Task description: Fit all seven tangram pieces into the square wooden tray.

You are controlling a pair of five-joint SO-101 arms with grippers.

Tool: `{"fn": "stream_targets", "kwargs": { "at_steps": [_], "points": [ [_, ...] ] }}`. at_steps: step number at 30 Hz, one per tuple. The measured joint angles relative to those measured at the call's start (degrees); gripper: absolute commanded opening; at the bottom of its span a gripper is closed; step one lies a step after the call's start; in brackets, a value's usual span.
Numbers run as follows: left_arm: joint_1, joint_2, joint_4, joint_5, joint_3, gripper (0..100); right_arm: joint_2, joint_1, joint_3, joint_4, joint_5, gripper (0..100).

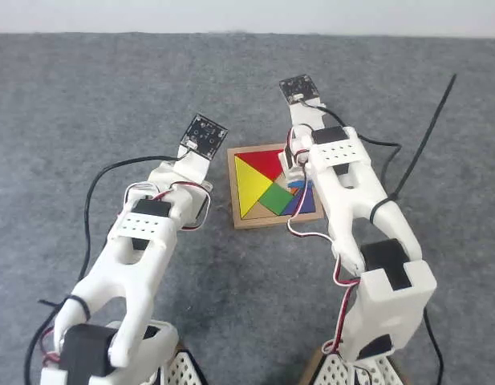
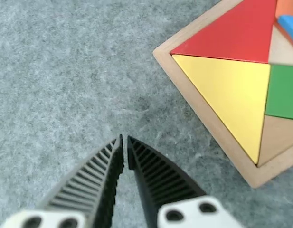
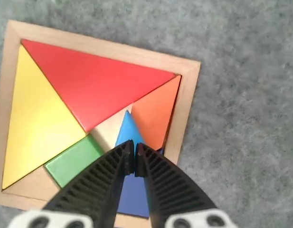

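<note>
The square wooden tray lies on the grey carpet between the two arms. It holds a red triangle, a yellow triangle, a green square, an orange parallelogram and a dark blue piece. A small light blue triangle lies near the middle, its point sticking out from under my right gripper, which is shut just above or on it. My left gripper is shut over bare carpet beside the tray's corner, with nothing in it.
Bare wood shows in the tray at one corner and beside the light blue triangle. Grey carpet surrounds the tray on every side. A black cable runs past the right arm.
</note>
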Motion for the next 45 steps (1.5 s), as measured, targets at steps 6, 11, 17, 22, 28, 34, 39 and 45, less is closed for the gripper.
{"fn": "stream_targets", "kwargs": {
  "at_steps": [6, 11, 17, 22, 28, 34, 39, 45],
  "points": [
    [0.0, 0.0, 0.0, 0.0, 0.0, 1, 0.0, 0.0, 0.0, 0.0, -1.23, 0.7],
    [0.0, 0.0, 0.0, 0.0, 0.0, 1, 0.0, 1.05, 0.0, -0.26, -1.23, 0.7],
    [0.0, 0.0, 0.0, 0.0, 0.0, 1, 1.32, 4.22, 0.0, -1.41, -1.23, 0.7],
    [0.0, 0.0, 0.0, 0.0, 0.0, 1, 6.59, 4.13, -1.93, -1.41, 0.0, 0.7],
    [0.0, 0.0, 0.0, 0.0, 0.0, 1, 8.35, 2.55, -5.54, 3.16, 0.26, 0.7],
    [-0.09, 0.0, -1.85, 0.0, 1.76, 1, 8.35, 0.53, -5.89, 3.96, 0.44, 0.7],
    [0.0, -6.68, -7.38, 0.0, 8.62, 1, 8.35, 0.35, -5.89, 3.96, 0.44, 0.7],
    [0.0, -21.89, -18.64, 0.0, 23.03, 1, 6.07, 1.93, -5.89, 5.89, 0.44, 0.7]
  ]
}}
